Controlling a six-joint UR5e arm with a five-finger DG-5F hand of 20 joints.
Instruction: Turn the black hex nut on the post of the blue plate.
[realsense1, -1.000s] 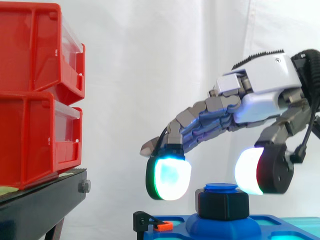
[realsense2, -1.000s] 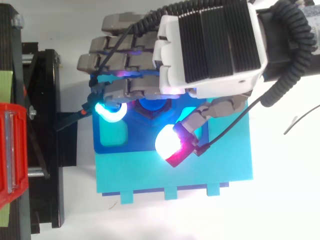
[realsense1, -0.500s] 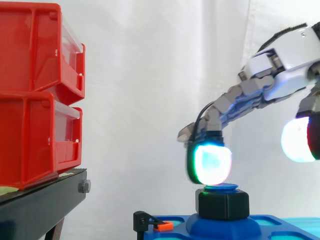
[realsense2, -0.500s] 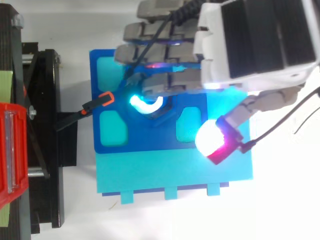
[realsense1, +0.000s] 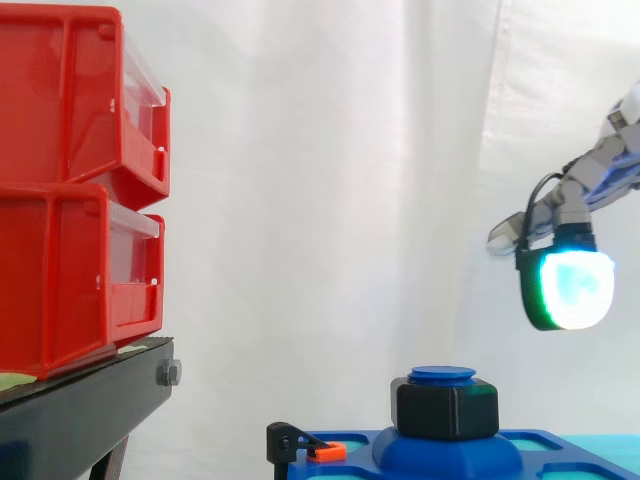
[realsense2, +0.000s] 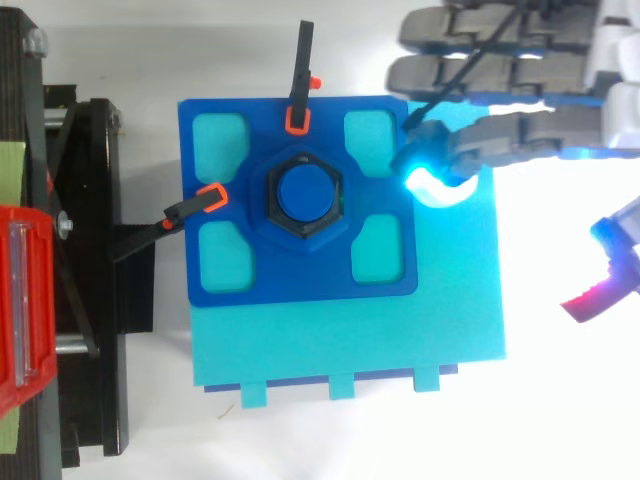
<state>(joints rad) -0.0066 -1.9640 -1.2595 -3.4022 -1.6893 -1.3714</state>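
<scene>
The black hex nut (realsense1: 446, 408) (realsense2: 304, 195) sits on the blue post (realsense2: 304, 190) in the middle of the blue plate (realsense2: 300, 280), with nothing touching it. My hand (realsense2: 520, 70) (realsense1: 590, 180) hangs up and to the right of the nut, well clear of it. Its fingers are stretched out and relaxed, and a cyan-glowing fingertip (realsense1: 565, 288) (realsense2: 432, 182) points down over the plate's right edge. The hand is open and holds nothing.
Two black clamps with orange tips (realsense2: 208, 197) (realsense2: 298, 115) grip the plate at its left and far edges. The plate lies on a cyan base (realsense2: 350, 340). Red bins (realsense1: 70, 190) stand on a black stand (realsense1: 80, 410) to the left.
The hand has lifted off the nut and drawn back to the right, leaving the nut and post uncovered. Its fingers stayed outstretched.
</scene>
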